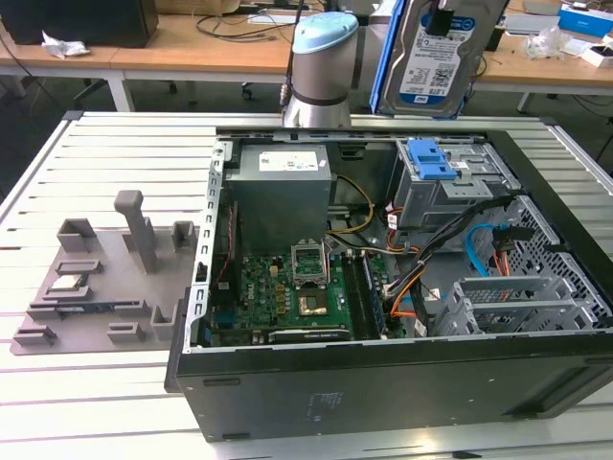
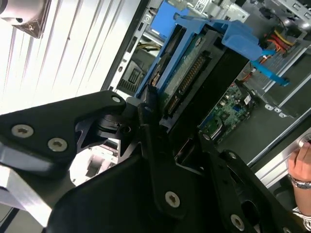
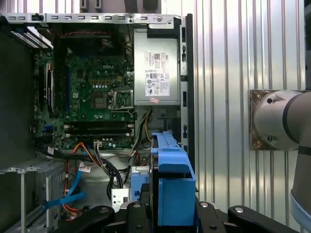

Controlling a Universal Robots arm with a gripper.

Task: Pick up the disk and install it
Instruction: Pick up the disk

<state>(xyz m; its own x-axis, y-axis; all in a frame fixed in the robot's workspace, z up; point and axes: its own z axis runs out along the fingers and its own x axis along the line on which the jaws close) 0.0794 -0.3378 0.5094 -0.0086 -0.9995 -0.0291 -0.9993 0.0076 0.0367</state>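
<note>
At the exterior view's left, on the slatted metal desk (image 1: pixel 96 402): a grey fixture plate (image 1: pixel 124 316) with upright posts and shallow pockets. Seated in one pocket near its left end, a small square silver chip (image 1: pixel 67 282).

Just beside the plate, to the right, an open black computer case (image 1: pixel 383 393) lying on its side. Inside, from the left: a green motherboard (image 1: pixel 287 292) with an open processor socket and a grey power supply (image 1: pixel 283 177) behind it. Then a tangle of black, yellow and orange cables (image 1: pixel 402 278).

Behind the case, the arm's grey and pale-blue base joint (image 1: pixel 321 62).

Right of that, up in the air and clear of the case: the disk (image 1: pixel 436 57), silver with a white-and-blue label. Standing on edge in its blue carrier frame, above the grey drive cage (image 1: pixel 450 192) and its blue latch (image 1: pixel 431 158), apart from both.

Farther right, at the near corner of the case, a second grey cage (image 1: pixel 517 302).

In the first wrist view, the gripper (image 3: pixel 171 216) clamped on the disk, with the blue frame jutting out beyond it over the open case. In the second wrist view, black fingers (image 2: pixel 151 131) pressed against the disk's sides, its connector edge turned toward the camera. At that view's edge, a person's hand (image 2: pixel 299 165) with a wristwatch.
</note>
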